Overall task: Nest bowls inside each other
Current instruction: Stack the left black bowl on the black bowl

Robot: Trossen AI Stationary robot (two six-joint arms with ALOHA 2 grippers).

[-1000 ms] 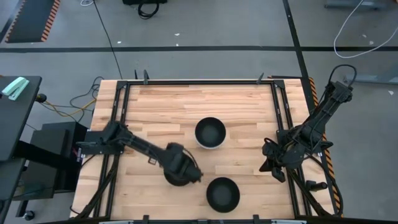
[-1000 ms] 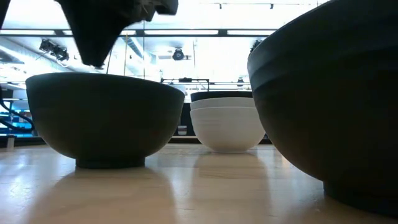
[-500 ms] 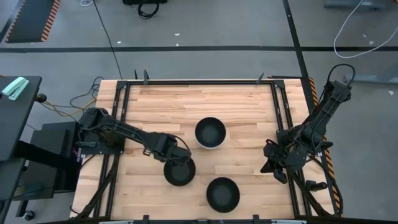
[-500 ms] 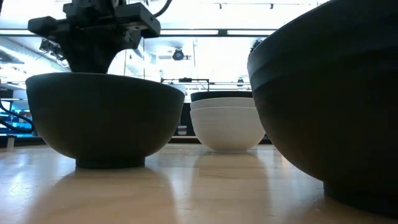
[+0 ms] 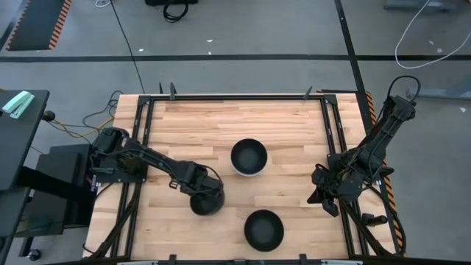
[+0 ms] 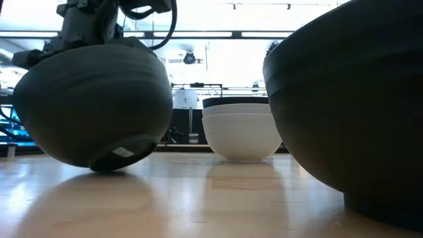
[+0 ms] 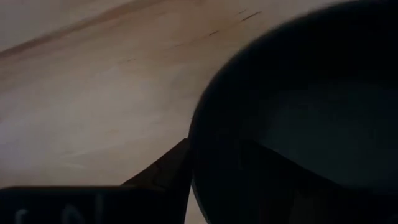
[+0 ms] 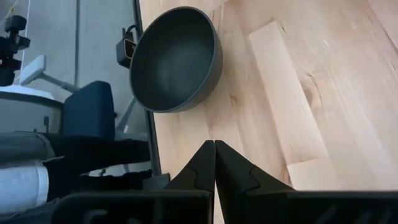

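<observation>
One black bowl [image 5: 207,200] sits tilted under my left gripper [image 5: 197,188], left of the table's middle. In the low view this bowl [image 6: 92,109] shows its foot [image 6: 119,153] to the camera and its mouth faces away. Whether it touches the wood, I cannot tell. At mid-table stands a stack [image 5: 249,157]: two white bowls [image 6: 241,135] with a black one inside. A third black bowl [image 5: 263,229] rests on its foot near the near edge. My right gripper [image 5: 322,193] waits shut at the right side. My left gripper is part open at the tilted black bowl's rim [image 7: 196,143], on the side facing the table's left and far edges. One finger [image 7: 163,173] lies outside the wall and the other seems to reach inside. The fingers point almost straight down. The bowl is tipped below them.
The near black bowl [image 6: 350,99] fills the right of the low view and also shows in the right wrist view [image 8: 177,59], close to the table's edge. A black metal frame [image 5: 140,147] rims the table. Bare wood [image 5: 221,121] lies toward the far side.
My left gripper drew back from above the bowl toward the table's left and far side and came down at its rim. The bowl, level on its foot half a second ago, has tipped so that its foot shows, and has shifted slightly leftward.
</observation>
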